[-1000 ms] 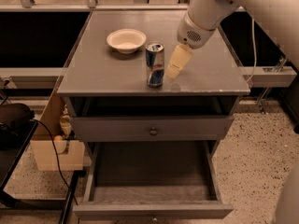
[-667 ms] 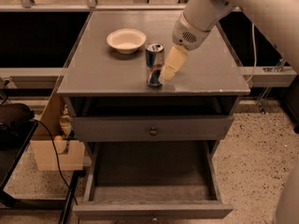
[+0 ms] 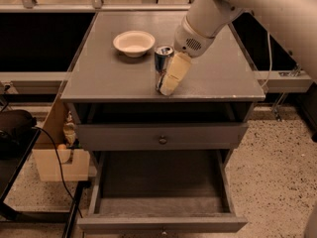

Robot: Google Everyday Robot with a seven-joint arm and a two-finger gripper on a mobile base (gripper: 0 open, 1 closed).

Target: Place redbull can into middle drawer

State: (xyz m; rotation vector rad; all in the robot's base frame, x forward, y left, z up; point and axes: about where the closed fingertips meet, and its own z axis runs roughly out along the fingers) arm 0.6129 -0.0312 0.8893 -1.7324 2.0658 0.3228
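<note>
The redbull can (image 3: 161, 63) stands upright near the front middle of the grey cabinet top (image 3: 109, 78). My gripper (image 3: 173, 76) hangs from the white arm coming in from the upper right. It sits right at the can's right side and overlaps its lower half. The middle drawer (image 3: 163, 182) is pulled out below, its dark floor bare, with a small knob on its front edge (image 3: 162, 230).
A cream bowl (image 3: 133, 42) sits on the top, behind and left of the can. A shut drawer front with a round metal knob (image 3: 162, 139) lies above the open drawer. A cardboard box (image 3: 54, 157) and cables stand at the left on the floor.
My gripper has moved left and slightly down, from beside the can to right against it. The can has not moved.
</note>
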